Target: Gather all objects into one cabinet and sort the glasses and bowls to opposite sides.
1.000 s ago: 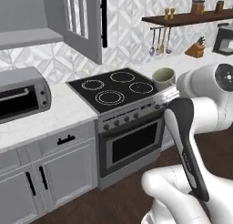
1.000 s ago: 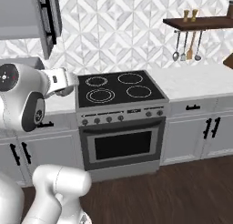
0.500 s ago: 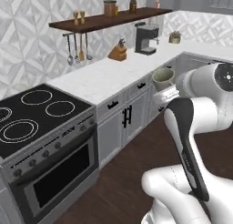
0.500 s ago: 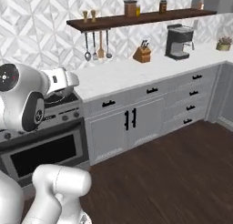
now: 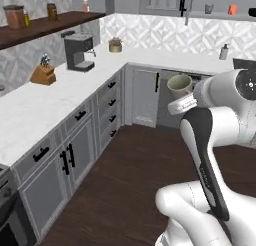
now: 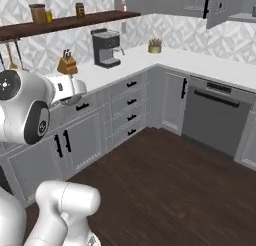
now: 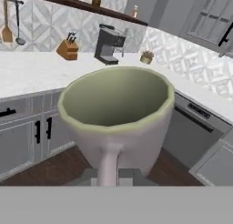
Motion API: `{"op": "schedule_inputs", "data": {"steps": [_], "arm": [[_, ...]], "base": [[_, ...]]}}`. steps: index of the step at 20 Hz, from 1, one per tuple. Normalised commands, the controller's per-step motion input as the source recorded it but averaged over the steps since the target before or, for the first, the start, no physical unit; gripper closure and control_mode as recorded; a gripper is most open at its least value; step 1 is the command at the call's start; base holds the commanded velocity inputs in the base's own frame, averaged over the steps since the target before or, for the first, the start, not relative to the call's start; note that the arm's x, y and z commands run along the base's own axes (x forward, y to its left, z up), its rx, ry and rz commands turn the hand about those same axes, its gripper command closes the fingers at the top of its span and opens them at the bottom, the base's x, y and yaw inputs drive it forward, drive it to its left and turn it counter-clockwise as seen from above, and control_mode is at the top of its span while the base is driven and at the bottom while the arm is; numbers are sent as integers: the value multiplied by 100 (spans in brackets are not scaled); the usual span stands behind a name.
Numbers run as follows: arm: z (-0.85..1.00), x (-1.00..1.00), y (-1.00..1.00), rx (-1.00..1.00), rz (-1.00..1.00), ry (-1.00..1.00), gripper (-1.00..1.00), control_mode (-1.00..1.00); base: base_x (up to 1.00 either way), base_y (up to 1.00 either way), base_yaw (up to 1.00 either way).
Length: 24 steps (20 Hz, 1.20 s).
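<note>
A pale cup (image 7: 116, 114) with a dull olive-green inside sits upright in my gripper (image 7: 111, 175), which is shut on its base; the cup hides the fingertips. In the left base view the cup (image 5: 179, 84) stands on the hand in front of the arm, mouth up. High at the right the grey wall cabinet (image 5: 160, 0) stands open, its shelf holding a grey cup (image 5: 209, 9), the orange cup (image 5: 232, 9) and the edge of the black bowl (image 5: 252, 12). The cabinet (image 6: 195, 0) also shows top right in the right base view, and its panelled door (image 7: 209, 18) in the hand view.
An L-shaped white counter (image 5: 30, 110) over grey drawers runs round the corner. On it stand a coffee machine (image 5: 79, 51), a knife block (image 5: 42, 75), a small plant pot (image 5: 115, 45) and a soap dispenser (image 5: 224, 52). A dishwasher (image 6: 215, 115) sits below. Dark wood floor (image 6: 165, 190) lies open ahead.
The base has turned: the whole scene swung from the stove past the shelf wall to the corner counter and the open wall cabinet. The cup has stayed in the gripper.
</note>
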Motion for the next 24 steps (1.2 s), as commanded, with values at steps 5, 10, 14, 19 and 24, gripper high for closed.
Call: {"op": "schedule_inputs", "data": {"steps": [5,10,14,19,24], "arm": [[0,0,0,0,0,0,100,100],[0,0,0,0,0,0,100,100],[0,0,0,0,0,0,100,100],[0,0,0,0,0,0,100,100],[0,0,0,0,0,0,100,100]], "base": [[76,-99,-50],[94,-89,-48],[100,-27,-32],[100,-5,-19],[100,7,-25]]}}
